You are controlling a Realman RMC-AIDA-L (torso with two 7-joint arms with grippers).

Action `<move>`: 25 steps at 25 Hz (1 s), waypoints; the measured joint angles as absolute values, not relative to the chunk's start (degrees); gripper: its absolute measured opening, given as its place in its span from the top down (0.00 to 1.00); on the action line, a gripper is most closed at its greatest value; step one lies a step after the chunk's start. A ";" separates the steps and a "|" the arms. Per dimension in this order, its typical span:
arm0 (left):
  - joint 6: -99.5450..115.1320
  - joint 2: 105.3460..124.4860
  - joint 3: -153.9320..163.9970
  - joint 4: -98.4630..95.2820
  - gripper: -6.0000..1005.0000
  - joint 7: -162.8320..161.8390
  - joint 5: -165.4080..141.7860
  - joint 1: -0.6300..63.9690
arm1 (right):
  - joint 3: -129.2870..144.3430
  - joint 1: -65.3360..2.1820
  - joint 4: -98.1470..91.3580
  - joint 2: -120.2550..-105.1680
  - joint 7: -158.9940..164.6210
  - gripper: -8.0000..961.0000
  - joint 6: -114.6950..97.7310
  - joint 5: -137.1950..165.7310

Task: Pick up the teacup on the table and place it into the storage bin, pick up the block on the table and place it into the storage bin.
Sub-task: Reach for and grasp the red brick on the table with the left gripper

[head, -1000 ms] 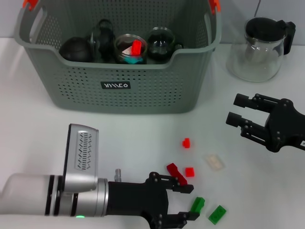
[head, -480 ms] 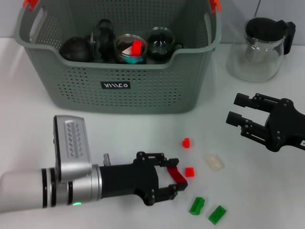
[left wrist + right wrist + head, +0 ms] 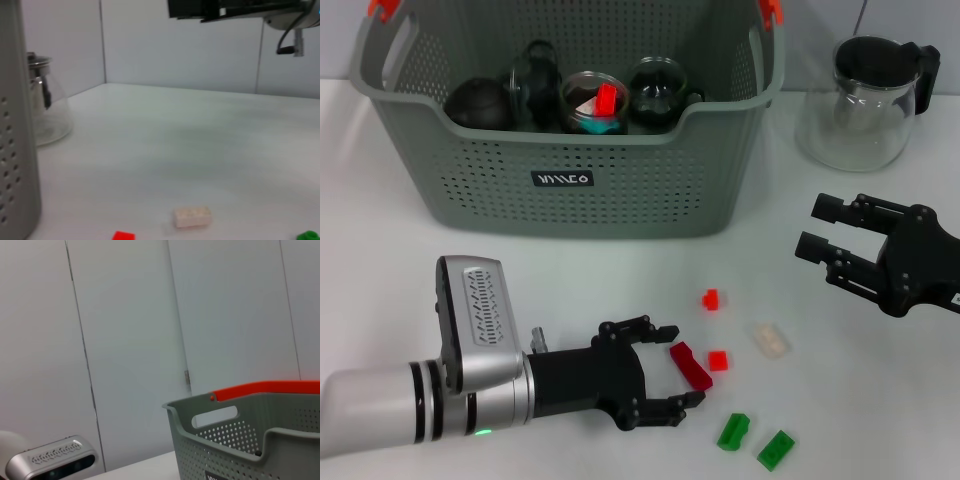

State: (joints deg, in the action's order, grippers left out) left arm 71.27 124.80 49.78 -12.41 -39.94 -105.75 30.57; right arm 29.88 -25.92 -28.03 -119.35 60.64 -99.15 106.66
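Note:
A dark red block point(image 3: 690, 365) lies on the white table between the spread fingertips of my left gripper point(image 3: 665, 372), which is open and low over the table. More blocks lie nearby: two small red ones point(image 3: 710, 298) point(image 3: 718, 360), a cream one point(image 3: 770, 340) and two green ones point(image 3: 733, 431) point(image 3: 776, 449). The grey storage bin point(image 3: 620, 200) stands at the back and holds several cups, one of them a glass cup point(image 3: 592, 105) with a red block in it. My right gripper point(image 3: 815, 245) hangs open at the right, apart from everything.
A glass teapot point(image 3: 860, 100) with a black lid stands at the back right. The left wrist view shows the cream block point(image 3: 192, 217), the teapot point(image 3: 45, 110) and the bin wall point(image 3: 15, 125). The right wrist view shows the bin point(image 3: 250, 440).
My left arm has drawn back to the left from beside the green blocks and its fingers now straddle the dark red block. The blocks and the right arm have not moved.

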 joint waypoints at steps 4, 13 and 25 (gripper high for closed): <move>70.44 124.80 49.79 -12.29 0.19 -39.93 -104.74 30.73 | 29.88 -25.85 -28.04 -119.35 60.64 0.43 -99.13 106.63; 69.07 124.81 49.92 -10.19 0.19 -40.20 -104.66 32.96 | 29.88 -25.82 -27.97 -119.35 60.65 0.43 -99.14 106.60; 67.53 124.81 49.93 -8.79 0.19 -40.33 -104.68 33.97 | 29.81 -25.55 -27.95 -119.36 60.64 0.43 -99.07 106.61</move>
